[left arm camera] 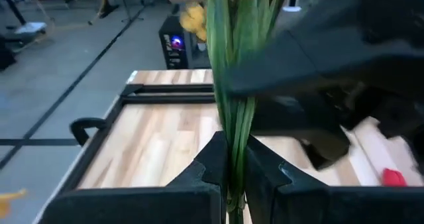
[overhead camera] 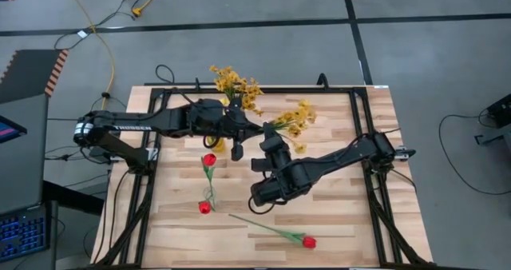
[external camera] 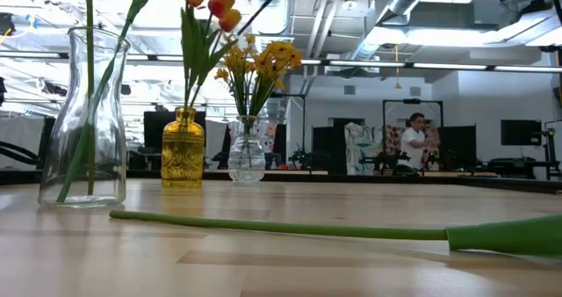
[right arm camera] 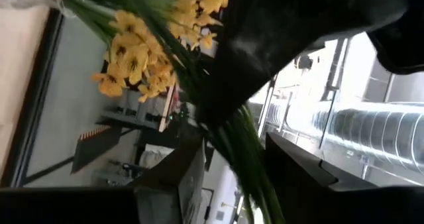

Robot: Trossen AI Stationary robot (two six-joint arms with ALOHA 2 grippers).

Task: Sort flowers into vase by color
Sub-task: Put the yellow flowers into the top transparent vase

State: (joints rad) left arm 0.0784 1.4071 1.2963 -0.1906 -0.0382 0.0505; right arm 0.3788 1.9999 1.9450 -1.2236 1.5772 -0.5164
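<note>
Both arms matte black, chunky boxy links w/ rounded joints; left arm [overhead camera: 152, 126] has white lettering along its upper link and a pale band near the shoulder. Right arm [overhead camera: 335, 162] plain black, thin black cables at base. Fingers [left arm camera: 212, 164] black, angular, flat-faced.

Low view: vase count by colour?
Clear glass: 2, the tall carafe and the small vase
Amber glass: 1, the amber vase
Total: 3
</note>
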